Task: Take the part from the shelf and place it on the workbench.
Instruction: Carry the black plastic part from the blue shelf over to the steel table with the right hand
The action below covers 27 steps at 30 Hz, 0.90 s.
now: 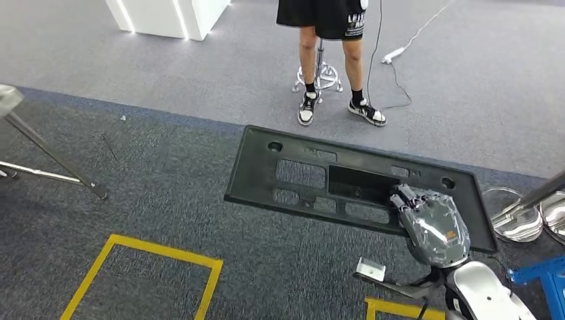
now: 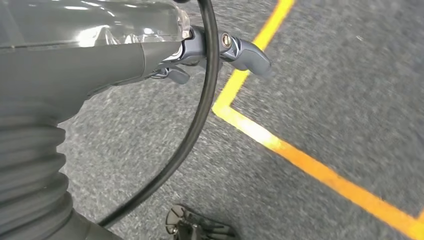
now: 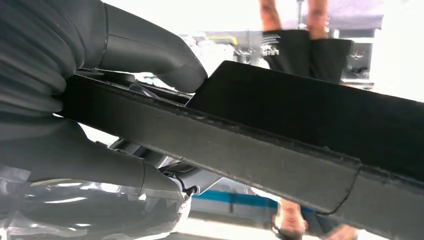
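Closest to me, my right hand grips one long black plastic part at its near edge toward the right end, fingers over the top face and the thumb pressed against the panel in the right wrist view. I count one part, a flat panel with several rectangular cut-outs, held level above the grey carpet. My left hand hangs over the carpet with its fingers loosely curled and nothing in them; one black cable runs past it. Two yellow tape outlines mark the floor below. One person in black shorts and sneakers stands beyond the part, beside one stool. One white cable trails on the floor behind.
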{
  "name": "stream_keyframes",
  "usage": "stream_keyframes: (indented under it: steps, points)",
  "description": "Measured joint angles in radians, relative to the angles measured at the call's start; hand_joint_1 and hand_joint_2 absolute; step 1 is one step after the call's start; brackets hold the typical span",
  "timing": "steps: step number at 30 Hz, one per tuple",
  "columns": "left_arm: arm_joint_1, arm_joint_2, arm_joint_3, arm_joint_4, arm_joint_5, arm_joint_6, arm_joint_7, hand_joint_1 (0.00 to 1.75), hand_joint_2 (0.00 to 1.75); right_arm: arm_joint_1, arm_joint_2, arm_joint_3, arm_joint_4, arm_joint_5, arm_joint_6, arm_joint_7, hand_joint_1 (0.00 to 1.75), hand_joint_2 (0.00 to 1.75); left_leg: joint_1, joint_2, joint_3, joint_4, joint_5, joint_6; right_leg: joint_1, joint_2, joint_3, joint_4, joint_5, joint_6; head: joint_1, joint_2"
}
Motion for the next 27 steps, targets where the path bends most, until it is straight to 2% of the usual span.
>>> stream_keyframes:
  steps: [1, 2, 3, 4, 5, 6, 7, 8, 9, 10, 11, 12, 13, 14, 15, 17, 18, 19, 20, 21, 22, 24, 25, 26, 27]
  points:
    - [-0.001, 0.000, 0.000, 0.000, -0.003, -0.001, 0.000, 0.00, 1.75, -0.002, 0.000, 0.000, -0.001, 0.000, 0.004, 0.003, 1.75, 1.75, 0.004, -0.012, 0.004, -0.006, 0.005, 0.002, -0.003, 0.034, -0.025, 0.053, -0.028, 0.003, 0.000, 0.000]
    - [-0.003, 0.000, -0.001, 0.000, -0.007, -0.003, 0.000, 0.00, 1.75, -0.002, -0.001, 0.000, -0.003, 0.000, 0.008, 0.005, 1.75, 1.75, 0.006, -0.023, 0.005, -0.007, 0.007, 0.004, -0.005, 0.055, -0.058, 0.118, -0.057, 0.005, 0.000, 0.000]
    - [-0.005, 0.000, -0.001, 0.000, -0.012, -0.003, -0.001, 0.00, 1.75, 0.001, -0.001, -0.001, -0.003, -0.001, 0.010, 0.007, 1.75, 1.75, 0.007, -0.037, 0.005, -0.006, 0.006, 0.004, -0.006, 0.063, -0.091, 0.179, -0.078, 0.008, 0.000, 0.000]
    - [-0.005, 0.000, -0.002, 0.000, -0.015, -0.003, -0.001, 0.00, 1.75, 0.005, -0.001, -0.001, -0.004, -0.001, 0.012, 0.008, 1.75, 1.75, 0.008, -0.052, 0.005, -0.005, 0.006, 0.003, -0.009, 0.065, -0.114, 0.215, -0.082, 0.012, 0.000, 0.000]
    - [-0.004, 0.000, -0.002, 0.000, -0.017, -0.002, -0.001, 0.00, 1.75, 0.011, -0.002, -0.003, -0.006, -0.001, 0.012, 0.009, 1.75, 1.75, 0.010, -0.067, 0.006, -0.002, 0.004, 0.001, -0.012, 0.065, -0.121, 0.216, -0.065, 0.016, 0.000, 0.000]
    - [-0.002, -0.001, -0.003, 0.000, -0.019, -0.002, -0.001, 0.00, 1.75, 0.017, -0.002, -0.005, -0.008, -0.001, 0.011, 0.009, 1.75, 1.75, 0.012, -0.082, 0.006, 0.003, 0.001, -0.003, -0.016, 0.068, -0.109, 0.180, -0.032, 0.020, 0.000, 0.000]
    - [-0.001, -0.001, -0.005, 0.000, -0.022, -0.001, -0.001, 0.00, 1.75, 0.022, -0.003, -0.009, -0.012, -0.002, 0.011, 0.010, 1.75, 1.75, 0.015, -0.097, 0.006, 0.012, -0.004, -0.009, -0.021, 0.079, -0.083, 0.115, 0.009, 0.024, 0.000, 0.000]
    - [-0.001, -0.001, -0.006, 0.000, -0.024, -0.001, -0.002, 0.00, 1.75, 0.026, -0.004, -0.013, -0.016, -0.002, 0.011, 0.011, 1.75, 1.75, 0.017, -0.111, 0.001, 0.023, -0.010, -0.017, -0.026, 0.104, -0.056, 0.053, 0.036, 0.029, 0.000, 0.000]
    - [-0.001, -0.001, -0.007, 0.000, -0.026, -0.001, -0.003, 0.00, 1.75, 0.029, -0.006, -0.017, -0.021, -0.002, 0.011, 0.012, 1.75, 1.75, 0.019, -0.125, -0.007, 0.036, -0.016, -0.024, -0.030, 0.127, -0.037, 0.008, 0.051, 0.029, 0.000, 0.000]
    - [-0.002, 0.000, -0.008, 0.000, -0.029, 0.000, -0.004, 0.00, 1.75, 0.033, -0.007, -0.021, -0.026, -0.002, 0.011, 0.014, 1.75, 1.75, 0.020, -0.137, -0.015, 0.047, -0.020, -0.031, -0.031, 0.144, -0.028, -0.016, 0.054, 0.026, 0.000, 0.000]
    - [-0.002, 0.000, -0.009, -0.001, -0.031, 0.000, -0.004, 0.00, 1.75, 0.038, -0.007, -0.025, -0.030, -0.002, 0.011, 0.015, 1.75, 1.75, 0.021, -0.149, -0.024, 0.052, -0.021, -0.038, -0.029, 0.150, -0.028, -0.017, 0.047, 0.019, 0.000, 0.000]
    - [0.000, -0.001, -0.009, -0.001, -0.033, 0.000, -0.004, 0.00, 1.75, 0.043, -0.007, -0.029, -0.034, -0.003, 0.012, 0.016, 1.75, 1.75, 0.024, -0.160, -0.030, 0.054, -0.020, -0.042, -0.028, 0.138, -0.029, -0.017, 0.048, 0.010, 0.000, 0.000]
    - [0.003, -0.002, -0.010, -0.001, -0.035, 0.000, -0.004, 0.00, 1.75, 0.045, -0.008, -0.033, -0.038, -0.004, 0.012, 0.016, 1.75, 1.75, 0.025, -0.159, -0.034, 0.057, -0.021, -0.046, -0.027, 0.125, -0.029, -0.019, 0.049, 0.003, 0.000, 0.000]
    - [0.006, -0.003, -0.010, -0.001, -0.036, 0.000, -0.005, 0.00, 1.75, 0.046, -0.008, -0.036, -0.042, -0.006, 0.013, 0.016, 1.75, 1.75, 0.025, -0.141, -0.040, 0.069, -0.028, -0.051, -0.026, 0.114, -0.027, -0.021, 0.050, -0.004, 0.000, 0.000]
    - [0.006, -0.003, -0.010, -0.001, -0.037, -0.001, -0.006, 0.00, 1.75, 0.045, -0.008, -0.038, -0.045, -0.008, 0.015, 0.016, 1.75, 1.75, 0.025, -0.111, -0.054, 0.101, -0.048, -0.055, -0.025, 0.101, -0.024, -0.023, 0.050, -0.010, -0.001, 0.000]
    - [0.002, -0.004, -0.011, -0.001, -0.039, -0.002, -0.006, 0.00, 1.75, 0.045, -0.009, -0.043, -0.049, -0.012, 0.021, 0.016, 1.75, 1.75, 0.025, -0.049, -0.108, 0.216, -0.109, -0.062, -0.018, 0.074, -0.021, -0.026, 0.048, -0.019, -0.001, 0.000]
    - [0.000, -0.004, -0.013, -0.001, -0.042, -0.002, -0.006, 0.00, 1.75, 0.046, -0.009, -0.044, -0.050, -0.014, 0.024, 0.016, 1.75, 1.75, 0.027, -0.037, -0.141, 0.283, -0.138, -0.064, -0.014, 0.059, -0.021, -0.026, 0.047, -0.021, -0.001, 0.000]
    - [-0.001, -0.005, -0.014, -0.001, -0.044, -0.002, -0.006, 0.00, 1.75, 0.048, -0.010, -0.046, -0.050, -0.014, 0.025, 0.015, 1.75, 1.75, 0.028, -0.034, -0.163, 0.328, -0.151, -0.062, -0.010, 0.045, -0.020, -0.026, 0.045, -0.023, -0.001, 0.000]
    - [0.000, -0.005, -0.016, -0.001, -0.046, -0.002, -0.007, 0.00, 1.75, 0.051, -0.010, -0.047, -0.051, -0.014, 0.025, 0.015, 1.75, 1.75, 0.028, -0.032, -0.169, 0.341, -0.147, -0.060, -0.007, 0.031, -0.019, -0.025, 0.043, -0.025, -0.001, 0.000]
    - [0.002, -0.006, -0.018, -0.001, -0.048, -0.003, -0.007, 0.00, 1.75, 0.052, -0.010, -0.048, -0.053, -0.014, 0.025, 0.015, 1.75, 1.75, 0.026, -0.030, -0.153, 0.312, -0.124, -0.054, -0.004, 0.019, -0.017, -0.026, 0.041, -0.026, -0.001, 0.000]
    - [0.004, -0.006, -0.019, -0.001, -0.048, -0.003, -0.008, 0.00, 1.75, 0.053, -0.010, -0.050, -0.055, -0.014, 0.026, 0.014, 1.75, 1.75, 0.022, -0.021, -0.118, 0.248, -0.088, -0.047, -0.002, 0.006, -0.012, -0.026, 0.038, -0.026, -0.001, 0.000]
    - [0.002, -0.005, -0.020, -0.002, -0.047, -0.004, -0.010, 0.00, 1.75, 0.053, -0.010, -0.054, -0.060, -0.014, 0.027, 0.014, 1.75, 1.75, 0.004, 0.033, -0.045, 0.108, -0.040, -0.026, 0.000, -0.018, -0.003, -0.029, 0.034, -0.025, -0.001, 0.000]
    - [-0.001, -0.004, -0.021, -0.004, -0.048, -0.004, -0.011, 0.00, 1.75, 0.053, -0.010, -0.056, -0.061, -0.014, 0.028, 0.015, 1.75, 1.75, -0.006, 0.056, -0.025, 0.066, -0.031, -0.017, 0.000, -0.030, 0.000, -0.032, 0.033, -0.022, -0.001, 0.000]
    - [-0.003, -0.004, -0.021, -0.005, -0.049, -0.003, -0.011, 0.00, 1.75, 0.054, -0.009, -0.057, -0.062, -0.015, 0.030, 0.015, 1.75, 1.75, -0.013, 0.069, -0.019, 0.048, -0.033, -0.010, 0.001, -0.042, 0.003, -0.036, 0.033, -0.019, -0.001, 0.000]
    - [-0.003, -0.003, -0.021, -0.005, -0.049, -0.003, -0.011, 0.00, 1.75, 0.056, -0.009, -0.057, -0.062, -0.015, 0.031, 0.016, 1.75, 1.75, -0.017, 0.061, -0.019, 0.041, -0.032, -0.005, 0.001, -0.054, 0.006, -0.039, 0.033, -0.015, -0.001, 0.000]
